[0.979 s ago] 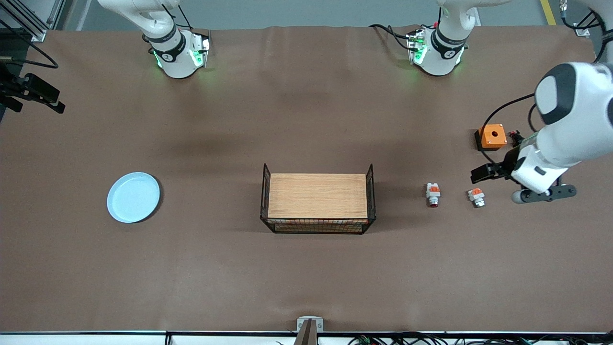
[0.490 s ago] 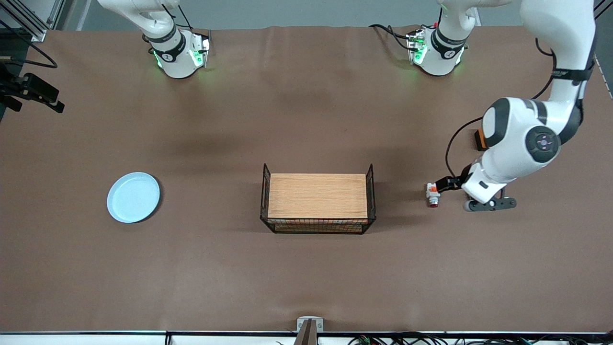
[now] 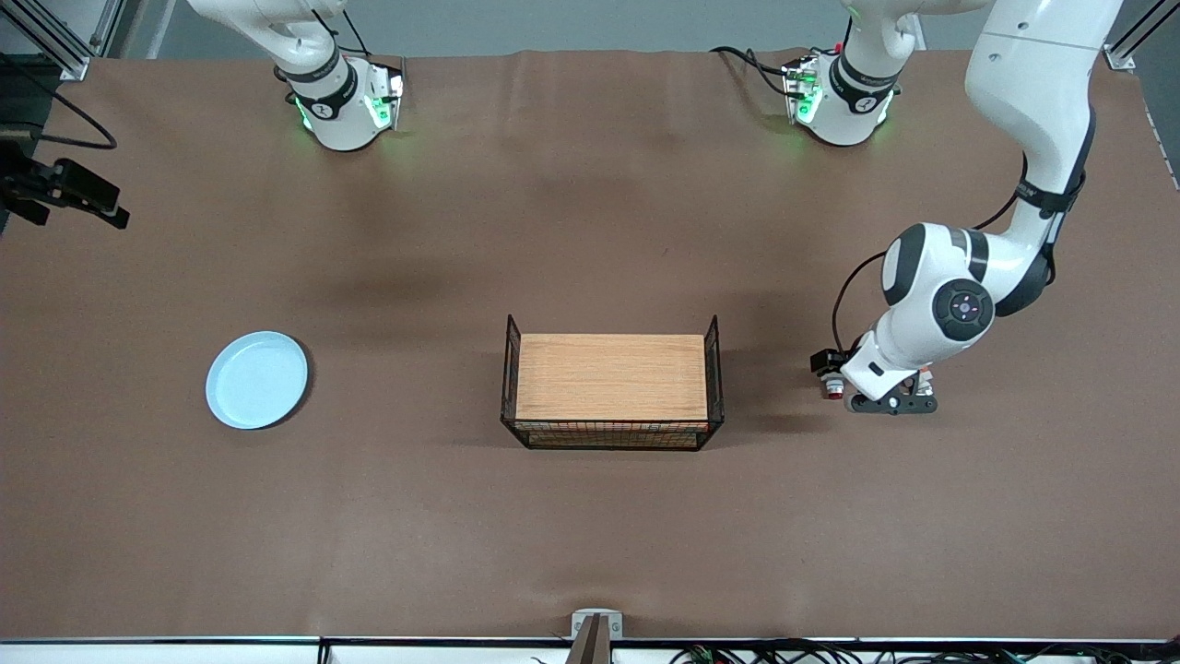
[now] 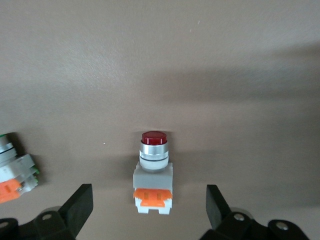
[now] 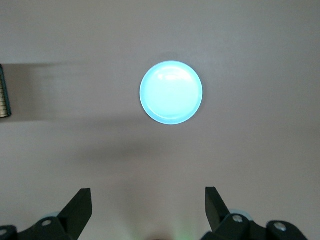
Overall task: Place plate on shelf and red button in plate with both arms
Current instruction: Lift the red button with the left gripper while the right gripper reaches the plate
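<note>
1. Front view: the left gripper (image 3: 862,392) hangs over the red button (image 3: 834,389), which lies on the table (image 3: 590,516) between the wooden tray (image 3: 611,376) and the left arm's end. The plate (image 3: 257,379) lies toward the right arm's end.

2. Left wrist view: fingers (image 4: 80,205) spread wide around the red button (image 4: 153,172). A similar part (image 4: 15,167) lies near; drifting sideways risks pinching that instead.

3. Right wrist view: the right gripper (image 5: 148,209), wide open, is high over the plate (image 5: 171,93); its glossy shallow rim could slip.
</note>
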Tool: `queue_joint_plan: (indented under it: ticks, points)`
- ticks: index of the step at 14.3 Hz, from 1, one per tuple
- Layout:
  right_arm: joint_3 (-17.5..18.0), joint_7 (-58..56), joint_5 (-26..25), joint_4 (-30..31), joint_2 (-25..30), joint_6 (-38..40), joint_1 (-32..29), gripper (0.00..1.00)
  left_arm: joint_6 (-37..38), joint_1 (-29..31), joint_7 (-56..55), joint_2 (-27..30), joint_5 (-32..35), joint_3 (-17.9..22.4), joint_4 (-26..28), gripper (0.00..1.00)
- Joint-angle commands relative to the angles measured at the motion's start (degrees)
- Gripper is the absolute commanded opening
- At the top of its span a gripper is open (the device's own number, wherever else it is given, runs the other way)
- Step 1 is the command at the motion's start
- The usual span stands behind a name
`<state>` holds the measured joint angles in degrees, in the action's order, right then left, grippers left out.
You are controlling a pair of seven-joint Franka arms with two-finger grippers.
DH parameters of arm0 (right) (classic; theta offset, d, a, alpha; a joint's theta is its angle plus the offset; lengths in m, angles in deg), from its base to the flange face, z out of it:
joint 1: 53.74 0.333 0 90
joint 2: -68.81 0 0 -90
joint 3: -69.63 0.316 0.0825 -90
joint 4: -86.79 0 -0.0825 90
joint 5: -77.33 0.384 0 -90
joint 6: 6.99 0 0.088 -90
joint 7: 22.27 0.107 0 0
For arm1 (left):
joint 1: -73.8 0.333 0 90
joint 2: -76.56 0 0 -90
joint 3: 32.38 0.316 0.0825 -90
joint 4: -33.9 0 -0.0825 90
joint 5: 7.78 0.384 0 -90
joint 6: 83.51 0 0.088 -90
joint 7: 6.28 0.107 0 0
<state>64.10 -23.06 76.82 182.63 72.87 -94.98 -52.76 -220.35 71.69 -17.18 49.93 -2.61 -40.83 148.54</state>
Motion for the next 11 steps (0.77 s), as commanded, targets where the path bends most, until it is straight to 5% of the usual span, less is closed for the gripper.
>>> queue_joint_plan:
  ticks: [1,4,11]
  points:
    - [0.0,-0.5,-0.5,-2.1,-5.0,-1.9,-0.5,1.0,-1.0,0.1,-0.5,-2.0,1.5,-0.1,-0.7,1.0]
    - [-0.1,-0.8,-0.4,-2.1,-11.8,-8.2,-2.6,1.0,-1.9,0.0,-0.8,-3.1,1.5,-0.1,-0.7,0.99]
    - [0.1,-4.1,1.5,6.5,-20.4,-28.8,-6.4,1.0,-1.9,0.0,-0.8,-4.3,1.5,-0.1,-0.7,0.62]
